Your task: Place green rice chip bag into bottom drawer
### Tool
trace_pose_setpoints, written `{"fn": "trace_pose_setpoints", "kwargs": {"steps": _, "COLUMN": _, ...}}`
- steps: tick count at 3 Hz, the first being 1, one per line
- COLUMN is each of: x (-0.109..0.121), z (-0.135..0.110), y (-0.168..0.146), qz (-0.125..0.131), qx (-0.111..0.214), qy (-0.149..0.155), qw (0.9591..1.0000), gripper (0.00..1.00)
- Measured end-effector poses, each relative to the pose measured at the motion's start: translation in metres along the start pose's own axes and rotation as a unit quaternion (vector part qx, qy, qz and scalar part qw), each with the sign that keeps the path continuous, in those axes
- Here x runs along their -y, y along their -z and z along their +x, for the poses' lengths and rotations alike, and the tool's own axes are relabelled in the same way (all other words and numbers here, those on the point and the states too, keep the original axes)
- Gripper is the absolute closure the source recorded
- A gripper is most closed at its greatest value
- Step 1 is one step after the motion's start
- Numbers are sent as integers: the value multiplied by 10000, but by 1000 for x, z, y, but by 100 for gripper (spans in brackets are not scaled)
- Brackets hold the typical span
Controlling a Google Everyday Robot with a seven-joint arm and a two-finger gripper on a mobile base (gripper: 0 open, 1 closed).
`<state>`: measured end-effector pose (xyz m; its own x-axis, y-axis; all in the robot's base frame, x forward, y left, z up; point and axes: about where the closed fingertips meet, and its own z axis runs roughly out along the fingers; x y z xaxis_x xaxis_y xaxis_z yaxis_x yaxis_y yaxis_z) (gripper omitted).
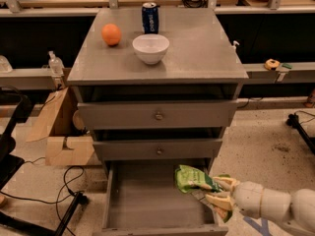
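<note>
I see my gripper [215, 192] below the front-right corner of the tabletop [197, 48], jaws clenched on the bag [193, 179]; it hangs over the right side of the open drawer [142, 200].

Green bag [193, 179] in pincer [217, 191] over drawer [142, 196]

Matt grey wooden bottom drawer [142, 200], crinkled glossy green rice chip bag [194, 179], smooth plastic pincer [216, 191] at drawer's right edge
</note>
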<state>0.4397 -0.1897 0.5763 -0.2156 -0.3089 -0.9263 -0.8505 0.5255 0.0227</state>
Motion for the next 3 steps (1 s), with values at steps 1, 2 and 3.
{"fn": "trace_pose_setpoints", "kwargs": {"steps": 1, "x": 9, "z": 71, "y": -57, "qz": -101, "qx": 101, "qy": -216, "qw": 9997, "gripper": 100}}
{"fn": "trace_pose_setpoints", "kwargs": {"steps": 2, "x": 20, "z": 135, "y": -117, "qz": -241, "qx": -34, "qy": -497, "qw": 9985, "gripper": 100}}
{"fn": "trace_pose_setpoints", "kwargs": {"steps": 3, "x": 14, "z": 138, "y": -133, "qz": -363, "qx": -10, "qy": -538, "qw": 9979, "gripper": 100}}
